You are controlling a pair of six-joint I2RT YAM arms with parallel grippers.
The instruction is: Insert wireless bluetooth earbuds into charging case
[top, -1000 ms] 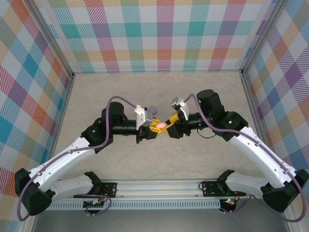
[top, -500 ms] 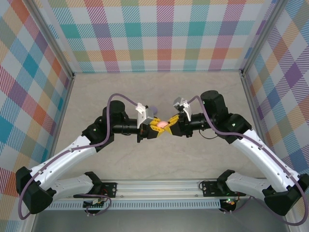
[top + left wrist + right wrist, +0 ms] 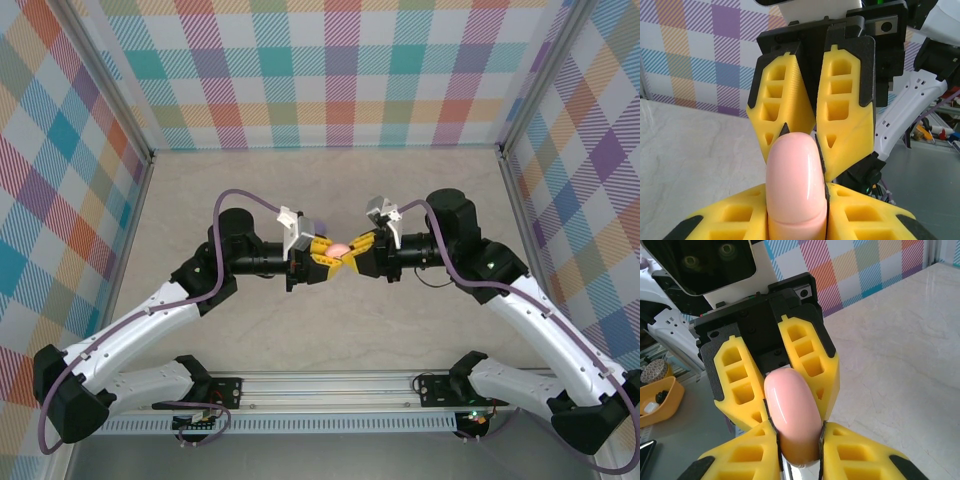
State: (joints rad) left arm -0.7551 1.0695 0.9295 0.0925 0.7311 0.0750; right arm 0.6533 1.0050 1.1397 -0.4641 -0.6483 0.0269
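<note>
The pale pink, glossy, rounded charging case (image 3: pixel 339 248) hangs in the air above the middle of the pale marbled desk (image 3: pixel 250 190), caught between my two arms, which meet nose to nose. My left gripper (image 3: pixel 333 255) is closed on it: in the left wrist view my yellow ribbed fingers (image 3: pixel 730 222) press both flat sides of the charging case, and its rounded edge points away from me toward the other arm. My right gripper (image 3: pixel 352 254) is clamped on the same charging case from the opposite side. In the right wrist view my yellow fingers (image 3: pixel 745 457) touch it on both sides, with the left gripper's fingers flanking its far half. The charging case stands on edge, and I see a seam across it near its lower end in the left wrist view. A small purple rounded object (image 3: pixel 320 223) peeks out just behind my left gripper, mostly hidden, so I cannot tell what it is.
</note>
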